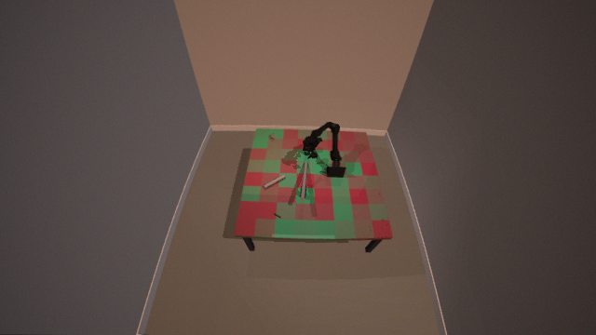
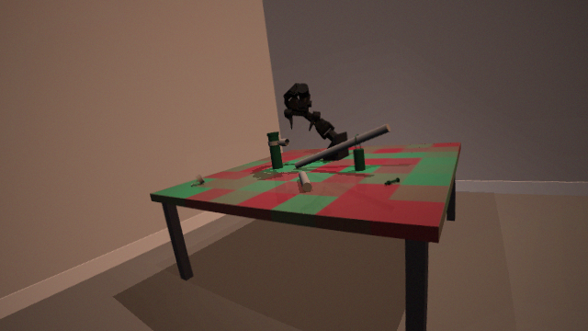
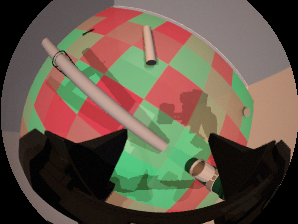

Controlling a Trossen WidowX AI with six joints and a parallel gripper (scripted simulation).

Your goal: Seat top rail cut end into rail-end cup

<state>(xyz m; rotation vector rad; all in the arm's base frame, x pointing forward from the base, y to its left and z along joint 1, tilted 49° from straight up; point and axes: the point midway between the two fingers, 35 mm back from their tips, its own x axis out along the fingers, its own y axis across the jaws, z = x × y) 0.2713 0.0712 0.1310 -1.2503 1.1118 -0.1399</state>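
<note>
Below my black claw [image 2: 291, 120]: red-and-green checked table [image 2: 413, 216], grey rail [image 2: 342, 146], dark green posts [image 2: 276, 152], pale short tube [image 2: 304, 181].

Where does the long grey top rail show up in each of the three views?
Top: the top rail lies near table centre, running toward the camera below the arm.
Exterior: the rail slants up to the right across the short green post.
Wrist: the rail runs diagonally from upper left to centre.
Shared landmark: the short loose tube.

A short pale tube [image 2: 304, 181] lies loose on the checkered bench [image 2: 413, 216] — with a small dark bolt [image 2: 391, 181] well apart from it.
</note>
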